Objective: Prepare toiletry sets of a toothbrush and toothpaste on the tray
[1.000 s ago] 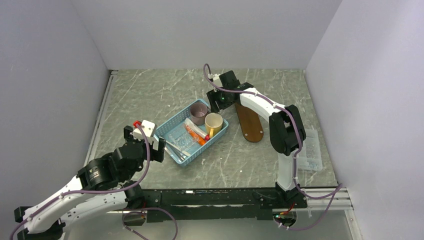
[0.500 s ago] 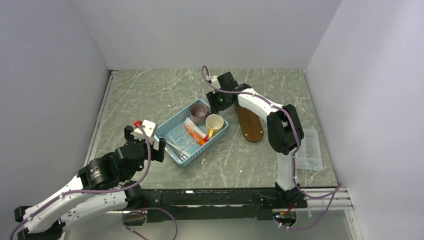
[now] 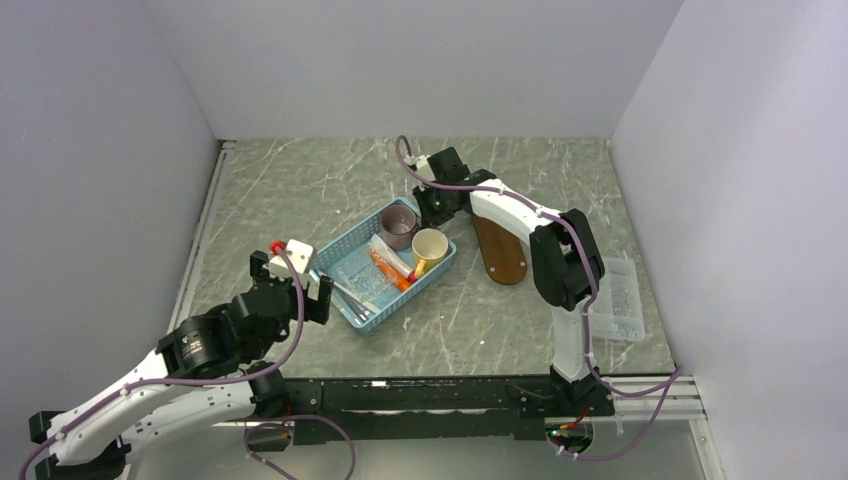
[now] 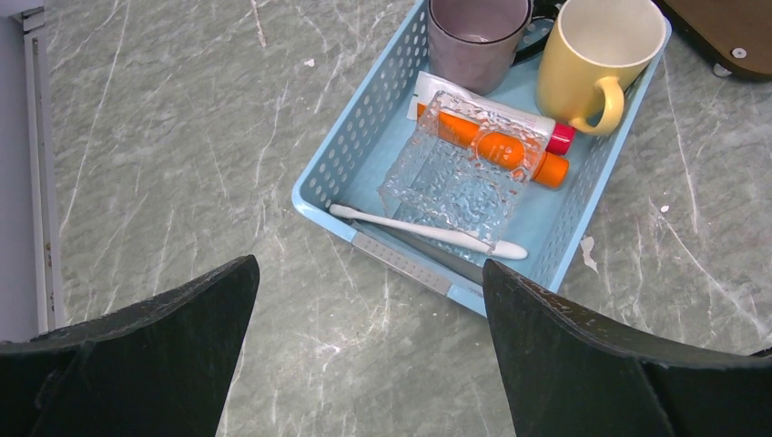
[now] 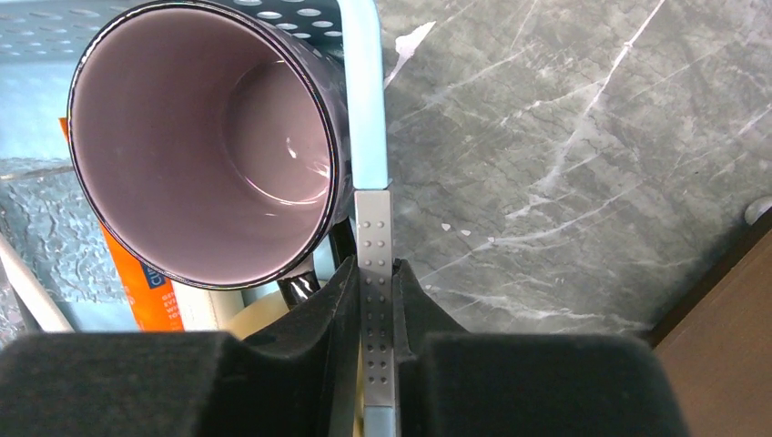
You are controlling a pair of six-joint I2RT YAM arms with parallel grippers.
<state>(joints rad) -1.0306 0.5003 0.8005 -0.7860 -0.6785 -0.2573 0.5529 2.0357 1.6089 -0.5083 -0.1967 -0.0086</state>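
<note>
The light-blue basket (image 3: pixel 345 238) sits mid-table. It holds a thin white toothbrush (image 4: pixel 428 232) at its near end and an orange toothpaste tube (image 4: pixel 510 155) partly under a clear glass dish (image 4: pixel 455 173). The dark-brown tray (image 3: pixel 500 250) lies bare to the basket's right. My right gripper (image 3: pixel 437 203) is at the basket's far end; in the right wrist view it (image 5: pixel 375 273) is shut on the basket's rim (image 5: pixel 374 237) at a grey patch. My left gripper (image 4: pixel 369 273) is open and empty, above the table just short of the basket's near end.
A purple mug (image 3: pixel 398 225) and a yellow mug (image 3: pixel 428 246) stand in the basket's far end; the purple mug (image 5: pixel 200 146) is right beside my right fingers. A white tube with a red cap (image 4: pixel 492 114) lies by the toothpaste. A clear plastic box (image 3: pixel 618 300) sits at the right.
My right gripper has shifted slightly, and the basket's far end has stayed in place. The left arm has barely moved.
</note>
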